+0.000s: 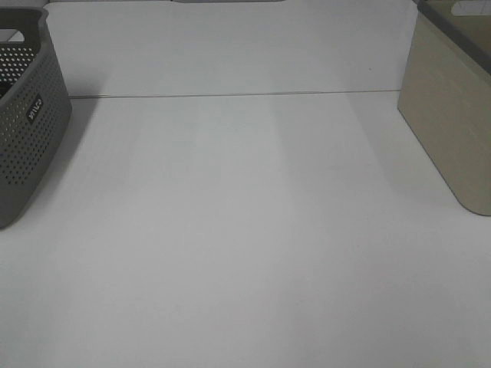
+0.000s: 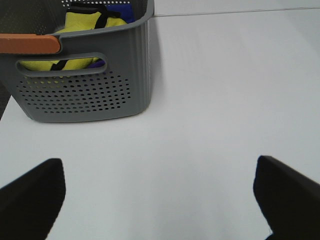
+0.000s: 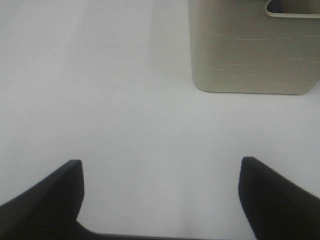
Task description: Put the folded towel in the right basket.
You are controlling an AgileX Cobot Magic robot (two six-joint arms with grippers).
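The right basket is beige with solid walls [image 1: 453,115], at the table's right edge; it also shows in the right wrist view [image 3: 252,50], and its inside is hidden. The left basket is grey and perforated [image 1: 23,130]. In the left wrist view this grey basket [image 2: 85,95] holds a yellow folded cloth with black bands [image 2: 82,22] and something blue [image 2: 122,11] behind it. My left gripper [image 2: 159,161] is open and empty above the table, short of the grey basket. My right gripper [image 3: 160,161] is open and empty, short of the beige basket. Neither gripper shows in the exterior view.
An orange strip [image 2: 29,43] lies along the grey basket's near rim. The white table [image 1: 245,230] runs between the two baskets, with a seam line [image 1: 230,95] across its back.
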